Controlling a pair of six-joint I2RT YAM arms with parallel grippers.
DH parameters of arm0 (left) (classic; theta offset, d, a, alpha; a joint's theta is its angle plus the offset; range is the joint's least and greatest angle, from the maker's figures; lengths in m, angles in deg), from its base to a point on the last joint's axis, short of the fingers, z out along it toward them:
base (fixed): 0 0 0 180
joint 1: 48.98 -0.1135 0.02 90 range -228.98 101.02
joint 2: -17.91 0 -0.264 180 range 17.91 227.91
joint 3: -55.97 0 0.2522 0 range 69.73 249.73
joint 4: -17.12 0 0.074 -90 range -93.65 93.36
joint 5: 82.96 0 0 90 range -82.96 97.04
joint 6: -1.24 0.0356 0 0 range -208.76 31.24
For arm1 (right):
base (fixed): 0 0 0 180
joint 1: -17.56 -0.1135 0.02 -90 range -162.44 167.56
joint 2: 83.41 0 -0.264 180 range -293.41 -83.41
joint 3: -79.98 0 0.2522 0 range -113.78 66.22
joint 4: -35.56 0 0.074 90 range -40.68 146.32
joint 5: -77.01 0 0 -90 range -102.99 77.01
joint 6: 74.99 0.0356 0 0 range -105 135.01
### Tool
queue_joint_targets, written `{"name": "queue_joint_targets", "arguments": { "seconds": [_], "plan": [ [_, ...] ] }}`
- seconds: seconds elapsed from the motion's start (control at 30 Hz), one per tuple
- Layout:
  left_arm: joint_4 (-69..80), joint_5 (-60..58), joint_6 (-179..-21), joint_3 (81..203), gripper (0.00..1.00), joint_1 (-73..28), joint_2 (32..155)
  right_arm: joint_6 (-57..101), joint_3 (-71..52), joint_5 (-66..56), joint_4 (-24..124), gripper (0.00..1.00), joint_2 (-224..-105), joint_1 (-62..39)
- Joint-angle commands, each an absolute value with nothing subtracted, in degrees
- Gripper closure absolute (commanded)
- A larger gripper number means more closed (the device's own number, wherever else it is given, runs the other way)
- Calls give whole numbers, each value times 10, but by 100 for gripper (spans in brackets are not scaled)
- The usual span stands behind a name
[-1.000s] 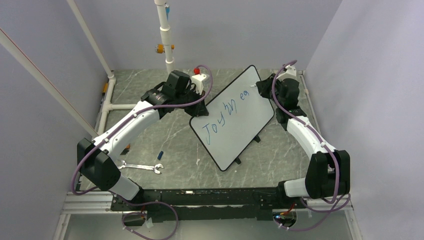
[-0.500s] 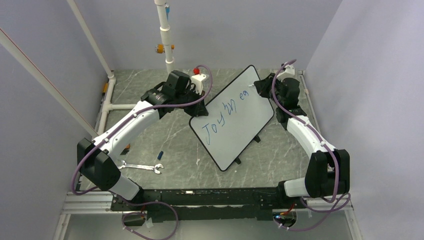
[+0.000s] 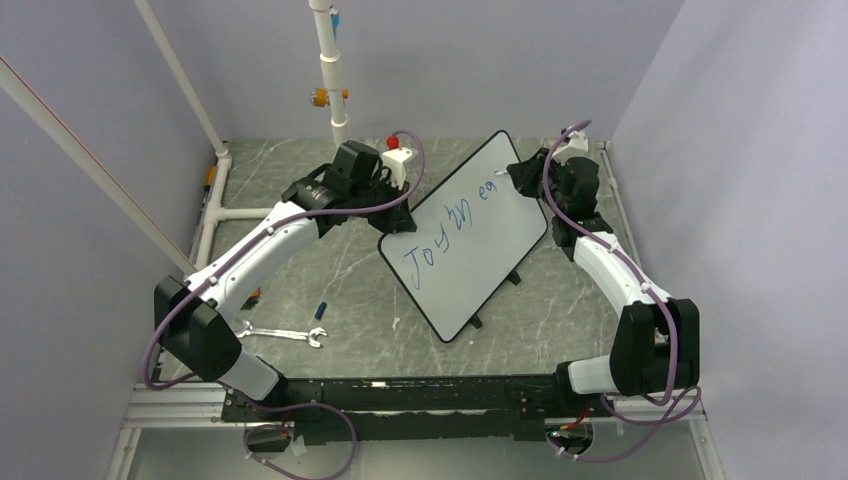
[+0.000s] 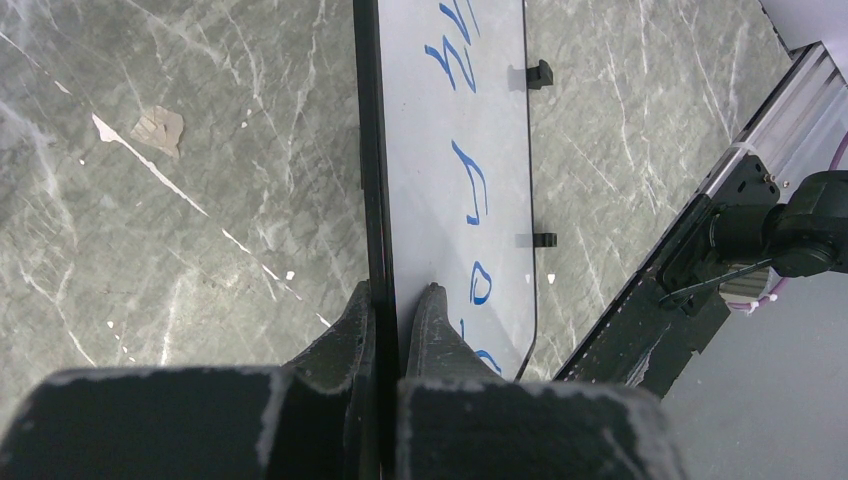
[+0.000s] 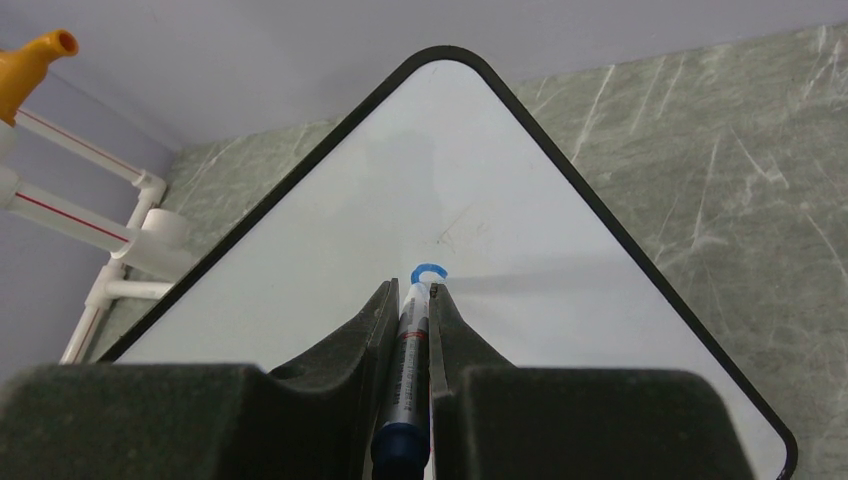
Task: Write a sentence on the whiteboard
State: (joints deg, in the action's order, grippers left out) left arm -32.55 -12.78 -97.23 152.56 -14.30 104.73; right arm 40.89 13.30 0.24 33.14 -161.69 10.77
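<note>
The whiteboard stands tilted on the table, its black-rimmed left edge clamped between my left gripper fingers. In the left wrist view that gripper is shut on the whiteboard rim, one finger on each face. The blue sentence reads roughly "Joy bn ea". My right gripper is at the board's far corner, shut on a blue-capped marker. The marker's tip touches the whiteboard at a fresh blue curve.
A wrench and a small blue cap lie near the left arm. White pipes run along the left side, and one upright pipe stands at the back. A rail and arm base lie beyond the board's foot.
The marker tip has shifted slightly at the board's far corner, just past "ea". The left gripper and the board have stayed put.
</note>
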Motion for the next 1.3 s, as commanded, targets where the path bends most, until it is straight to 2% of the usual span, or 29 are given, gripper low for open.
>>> {"name": "queue_joint_targets", "arguments": {
  "seconds": [0.0,0.37,0.8,1.27],
  "plan": [
    [-355,-1,-821,1508,100,-141,1052,399,156,30,349,100,-1614,103],
    [-355,0,-821,1508,100,-141,1052,384,164,-14,372,100,-1605,103],
    [-357,0,-821,1507,100,-142,1052,371,93,-38,394,100,-1624,104],
    [-357,9,-820,1505,100,-141,1047,396,69,-59,382,100,-1571,105]
  ]
}}
